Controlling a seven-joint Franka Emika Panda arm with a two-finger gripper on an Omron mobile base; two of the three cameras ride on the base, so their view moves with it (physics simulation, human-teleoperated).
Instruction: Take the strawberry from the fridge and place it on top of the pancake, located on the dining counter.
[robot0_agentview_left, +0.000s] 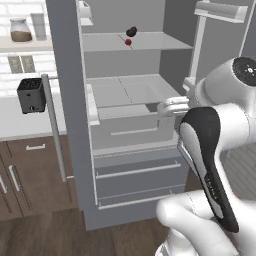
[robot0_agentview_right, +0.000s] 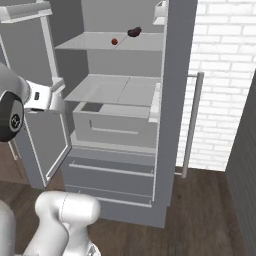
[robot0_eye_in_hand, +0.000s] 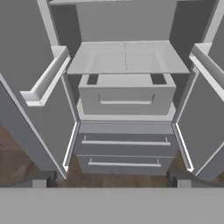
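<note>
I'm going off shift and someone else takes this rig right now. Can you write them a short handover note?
Gripper: open and empty, facing the open fridge from in front, pointed at its lower shelves and drawers.
Strawberry: untouched on the upper shelf inside the fridge, just in front of a dark maroon lump.
Done: both fridge doors stand open.
Left: raise the gripper to the upper shelf, pick the small red fruit and not the dark lump, then carry it to the pancake on the dining counter and set it on top.
</note>
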